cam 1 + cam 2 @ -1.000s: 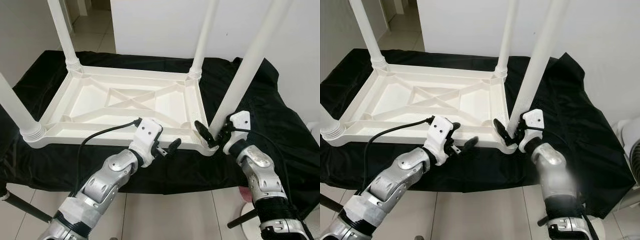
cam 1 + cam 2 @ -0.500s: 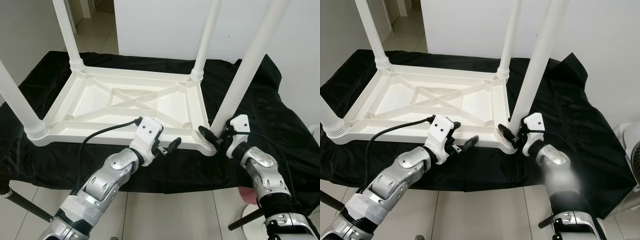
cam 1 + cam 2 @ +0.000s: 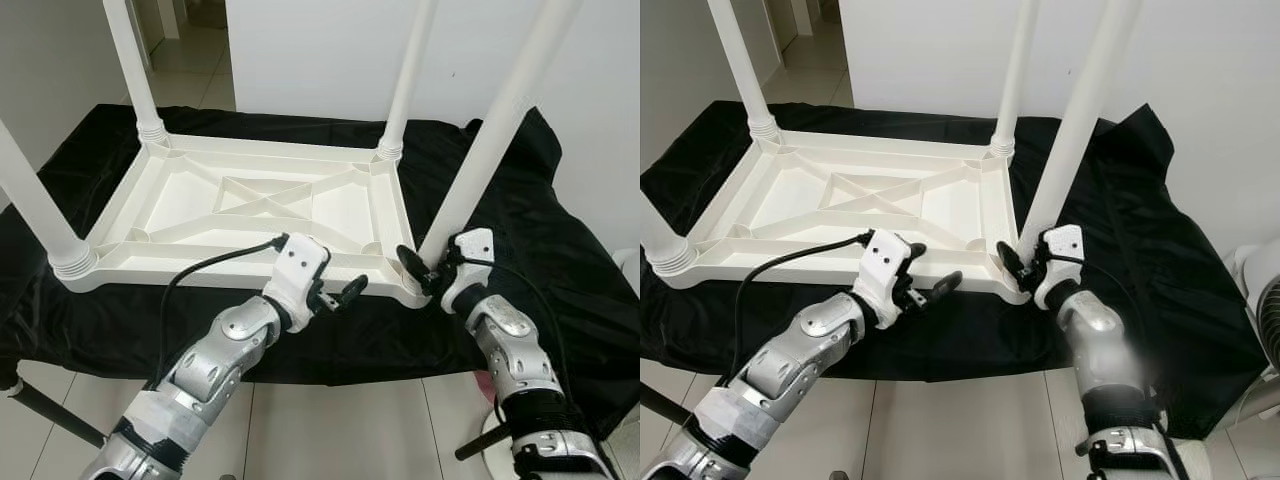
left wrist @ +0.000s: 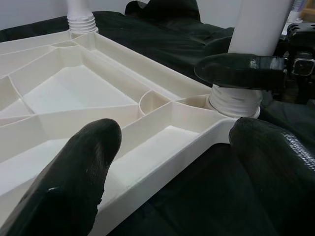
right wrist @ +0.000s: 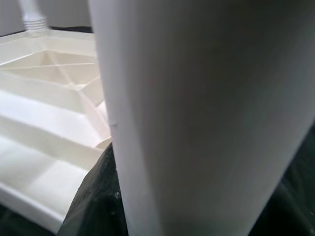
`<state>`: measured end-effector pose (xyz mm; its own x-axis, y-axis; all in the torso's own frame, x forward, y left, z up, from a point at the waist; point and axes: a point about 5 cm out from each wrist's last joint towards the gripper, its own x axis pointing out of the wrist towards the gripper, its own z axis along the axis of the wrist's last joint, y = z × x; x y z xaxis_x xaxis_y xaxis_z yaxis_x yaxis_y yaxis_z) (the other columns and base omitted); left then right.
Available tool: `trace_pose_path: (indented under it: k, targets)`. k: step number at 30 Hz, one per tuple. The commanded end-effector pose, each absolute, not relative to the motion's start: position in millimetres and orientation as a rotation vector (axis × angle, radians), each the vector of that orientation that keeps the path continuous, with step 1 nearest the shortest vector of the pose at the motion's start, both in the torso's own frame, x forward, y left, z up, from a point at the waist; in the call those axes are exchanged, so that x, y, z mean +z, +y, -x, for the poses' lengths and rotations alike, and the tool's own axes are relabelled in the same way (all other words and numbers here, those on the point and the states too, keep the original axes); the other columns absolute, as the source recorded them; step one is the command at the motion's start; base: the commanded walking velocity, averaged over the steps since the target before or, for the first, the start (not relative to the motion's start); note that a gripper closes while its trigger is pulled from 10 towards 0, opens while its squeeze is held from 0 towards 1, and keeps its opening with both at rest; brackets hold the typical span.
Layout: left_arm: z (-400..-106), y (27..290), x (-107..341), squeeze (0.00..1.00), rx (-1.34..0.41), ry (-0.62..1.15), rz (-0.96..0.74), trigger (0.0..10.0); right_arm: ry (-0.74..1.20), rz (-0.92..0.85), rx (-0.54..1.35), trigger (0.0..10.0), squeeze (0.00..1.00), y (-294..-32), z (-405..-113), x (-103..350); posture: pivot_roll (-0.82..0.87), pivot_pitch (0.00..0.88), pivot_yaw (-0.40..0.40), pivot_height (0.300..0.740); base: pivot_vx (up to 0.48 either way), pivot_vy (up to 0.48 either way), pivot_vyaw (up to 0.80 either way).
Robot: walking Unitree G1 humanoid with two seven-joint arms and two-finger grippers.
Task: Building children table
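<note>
A white plastic table top [image 3: 200,281] lies upside down on a black cloth [image 3: 560,250], with its legs pointing up. My right gripper [image 3: 432,270] is at the base of the near-right leg [image 3: 490,130], shut on it; one black finger [image 3: 408,264] presses the leg's inner side. The right wrist view has that leg [image 5: 206,113] right up against the camera. My left gripper [image 3: 338,295] is open at the table's front rim, a little left of that corner. In its wrist view the fingers [image 4: 74,182] straddle the rim [image 4: 162,162].
The other three legs stand at the far-right [image 3: 408,70], far-left [image 3: 130,60] and near-left [image 3: 30,210] corners. A white wall is behind. Tiled floor lies below the cloth's front edge, with a black stand leg [image 3: 45,412] at the lower left.
My right gripper has stayed at the near-right leg, and its inner finger still lies against the leg's base. The left gripper has hardly moved. The camera shifted slightly.
</note>
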<state>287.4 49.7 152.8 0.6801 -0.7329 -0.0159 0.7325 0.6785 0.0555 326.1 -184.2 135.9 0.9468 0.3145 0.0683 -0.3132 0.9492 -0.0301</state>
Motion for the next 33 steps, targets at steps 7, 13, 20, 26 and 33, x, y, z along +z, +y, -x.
trace_pose_path:
  k: [7, 13, 20, 26, 33]
  targets:
    - [-282.0, 44.2, 150.2, 0.0, -0.993, 0.0, -0.086, 10.0, -0.039, -0.114, 0.02, 10.0, 0.0, -174.5, -318.7, 130.5, 0.02, 0.0, -0.044, 0.74, 0.0, 0.0, 0.0]
    - [-283.5, 42.5, 152.2, 0.0, -0.997, -0.008, -0.089, 10.0, -0.038, -0.212, -0.217, 10.0, 0.0, -152.5, -318.9, 129.9, 0.02, 0.0, -0.04, 0.74, 0.0, 0.0, 0.0]
    - [-282.6, 43.1, 151.3, 0.0, -0.997, -0.003, -0.089, 10.0, -0.041, -0.192, -0.187, 10.0, 0.0, -144.0, -320.2, 137.5, 0.03, 0.0, -0.046, 0.74, 0.0, 0.0, 0.0]
    - [-281.8, 43.9, 151.5, 0.0, -0.99, -0.007, -0.086, 10.0, -0.041, -0.187, -0.17, 10.0, 1.0, -143.2, -320.6, 137.1, 0.03, 0.0, -0.048, 0.74, 0.0, 0.0, 0.0]
    - [-281.3, 45.0, 150.4, 0.0, -0.985, -0.005, -0.091, 10.0, -0.115, -0.152, -0.042, 10.0, 1.0, -149.2, -316.3, 143.1, 0.04, 0.0, -0.051, 0.74, 0.0, 0.0, 0.0]
